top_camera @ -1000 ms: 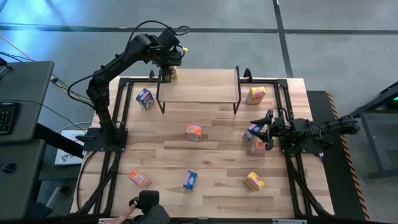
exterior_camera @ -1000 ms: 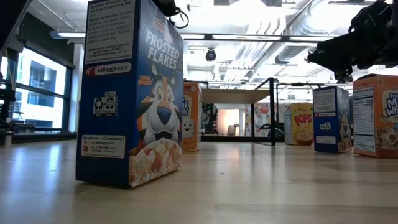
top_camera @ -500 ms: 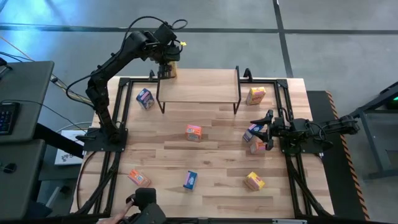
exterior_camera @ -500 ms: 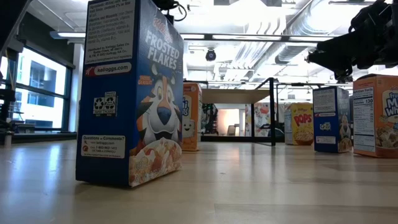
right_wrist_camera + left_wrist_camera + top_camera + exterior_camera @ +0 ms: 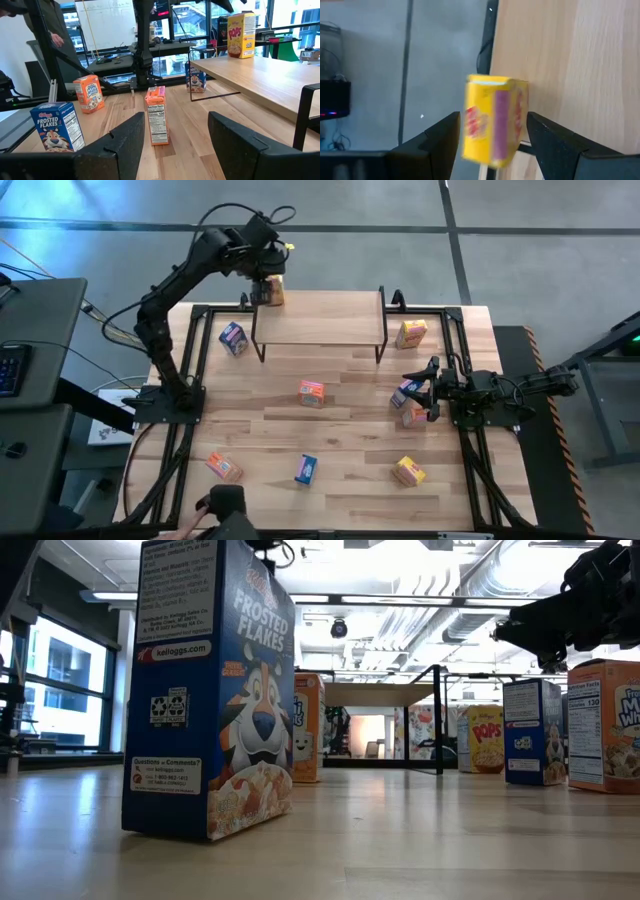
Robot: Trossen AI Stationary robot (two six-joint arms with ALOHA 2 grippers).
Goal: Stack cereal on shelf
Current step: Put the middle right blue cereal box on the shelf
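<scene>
High cam: overhead, straight down, whole table (image 5: 330,430) w/ both arms. Low cam: tabletop level, facing the shelf (image 5: 385,695), blue box (image 5: 210,690) v. close. L wrist cam: close on yellow box (image 5: 495,120). R wrist cam: level across table, shares shelf (image 5: 260,75) w/ low cam.
</scene>
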